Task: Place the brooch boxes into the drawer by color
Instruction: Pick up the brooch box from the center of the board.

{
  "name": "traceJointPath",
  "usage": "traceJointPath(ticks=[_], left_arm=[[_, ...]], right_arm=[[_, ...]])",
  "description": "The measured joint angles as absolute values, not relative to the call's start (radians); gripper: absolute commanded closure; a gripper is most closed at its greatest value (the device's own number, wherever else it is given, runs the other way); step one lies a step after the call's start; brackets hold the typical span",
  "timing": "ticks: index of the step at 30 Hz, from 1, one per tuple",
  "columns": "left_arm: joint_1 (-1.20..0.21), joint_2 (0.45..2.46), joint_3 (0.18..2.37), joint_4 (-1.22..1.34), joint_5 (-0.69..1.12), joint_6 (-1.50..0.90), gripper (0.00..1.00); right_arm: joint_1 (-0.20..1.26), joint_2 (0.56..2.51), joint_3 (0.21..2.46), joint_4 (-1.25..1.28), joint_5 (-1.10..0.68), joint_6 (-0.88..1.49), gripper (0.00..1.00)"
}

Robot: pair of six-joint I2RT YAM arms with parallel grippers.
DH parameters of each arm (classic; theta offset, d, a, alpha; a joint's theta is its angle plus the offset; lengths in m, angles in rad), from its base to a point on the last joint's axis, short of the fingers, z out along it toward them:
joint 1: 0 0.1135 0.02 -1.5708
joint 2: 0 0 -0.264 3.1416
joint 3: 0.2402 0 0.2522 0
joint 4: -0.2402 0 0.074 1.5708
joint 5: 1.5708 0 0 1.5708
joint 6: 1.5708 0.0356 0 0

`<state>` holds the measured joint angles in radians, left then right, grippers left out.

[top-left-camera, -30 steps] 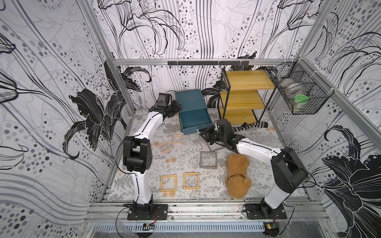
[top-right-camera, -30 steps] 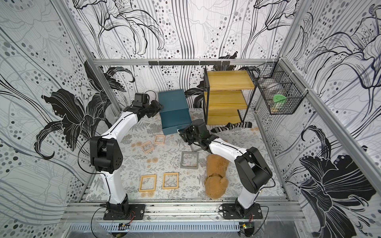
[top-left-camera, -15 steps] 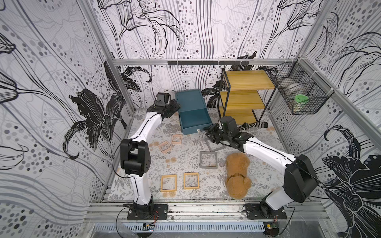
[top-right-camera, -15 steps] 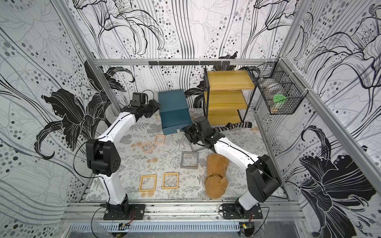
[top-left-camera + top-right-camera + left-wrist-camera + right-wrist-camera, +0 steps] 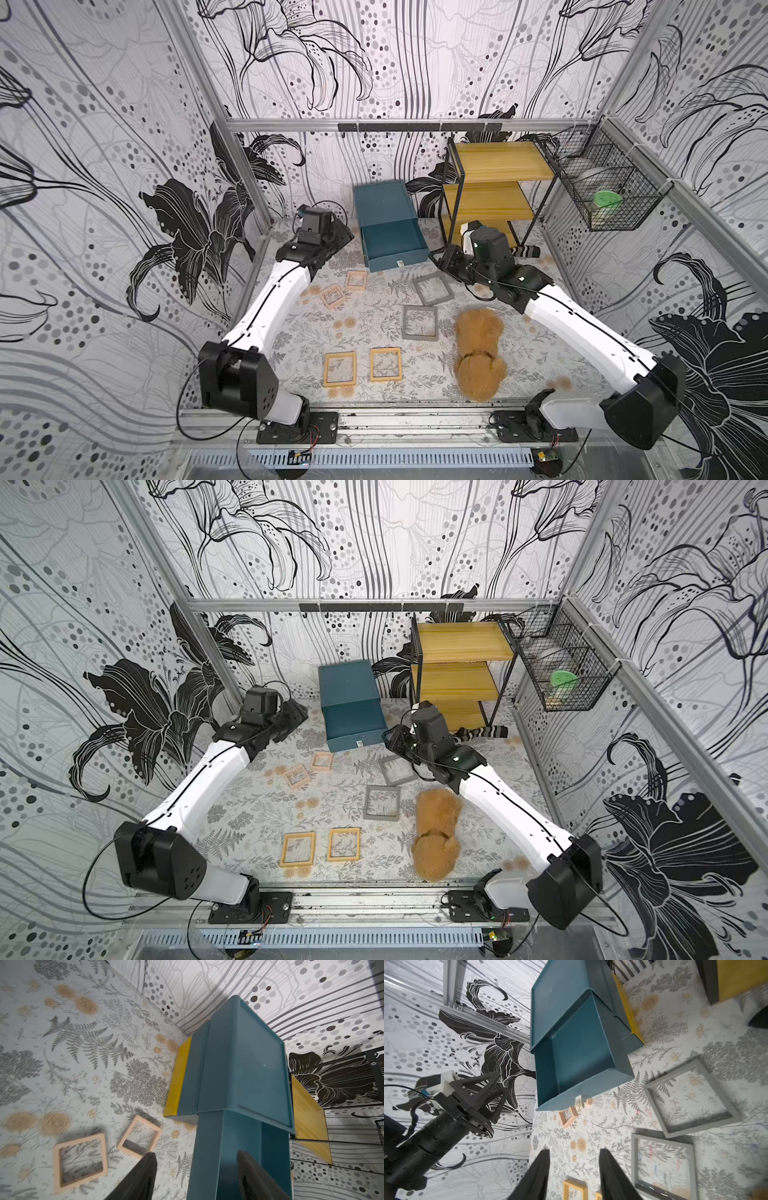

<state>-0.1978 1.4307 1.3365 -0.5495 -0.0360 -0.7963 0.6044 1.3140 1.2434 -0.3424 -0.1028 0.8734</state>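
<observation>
Found left gripper [image 5: 195, 1158] w/ jaws wide apart & empty, close beside teal chest [image 5: 384, 203], apparently not touching it. Saw two pink brooch boxes [image 5: 356, 280] flat on mat [image 5: 307, 357] near it, down & off to one side; two yellow-tan boxes [image 5: 386, 364] well back behind it. Noted top drawer [image 5: 392, 245] pulled out, bare inside, betw. both grippers. Spotted two grey boxes [image 5: 433, 289] flat just beside & below right gripper [image 5: 574, 1159], jaws parted, nothing held. Judged boxes light, stiff at frame, w/ clear thin centres prob. fragile & slick: best pinched across one frame side, never centre. Lay flush on mat, so reckoned an edge needed tipping up first.
</observation>
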Motion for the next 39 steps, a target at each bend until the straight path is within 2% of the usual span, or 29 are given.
traceJointPath(ticks=[9, 19, 21, 23, 33, 37, 39], left_arm=[[-0.230, 1.252, 1.116, -0.678, -0.125, -0.838, 0.26], [-0.283, 1.230, 0.992, -0.711, -0.163, -0.894, 0.22], [-0.286, 1.240, 0.989, -0.710, -0.165, -0.897, 0.20], [-0.286, 1.254, 0.983, -0.704, -0.165, -0.900, 0.13], [-0.287, 1.401, 0.969, -0.691, -0.165, -0.903, 0.10], [-0.287, 1.462, 0.969, -0.663, -0.165, -0.899, 0.01], [-0.287, 1.495, 0.969, -0.647, -0.164, -0.889, 0.00]], right_arm=[[0.604, 1.245, 1.243, -0.421, -0.166, 0.616, 0.54], [0.604, 1.224, 1.244, -0.447, -0.231, 0.471, 0.54], [0.604, 1.224, 1.244, -0.445, -0.244, 0.461, 0.54], [0.604, 1.223, 1.244, -0.445, -0.248, 0.455, 0.54], [0.604, 1.218, 1.244, -0.442, -0.252, 0.454, 0.54], [0.604, 1.218, 1.244, -0.441, -0.255, 0.454, 0.54], [0.604, 1.218, 1.244, -0.441, -0.255, 0.455, 0.54]])
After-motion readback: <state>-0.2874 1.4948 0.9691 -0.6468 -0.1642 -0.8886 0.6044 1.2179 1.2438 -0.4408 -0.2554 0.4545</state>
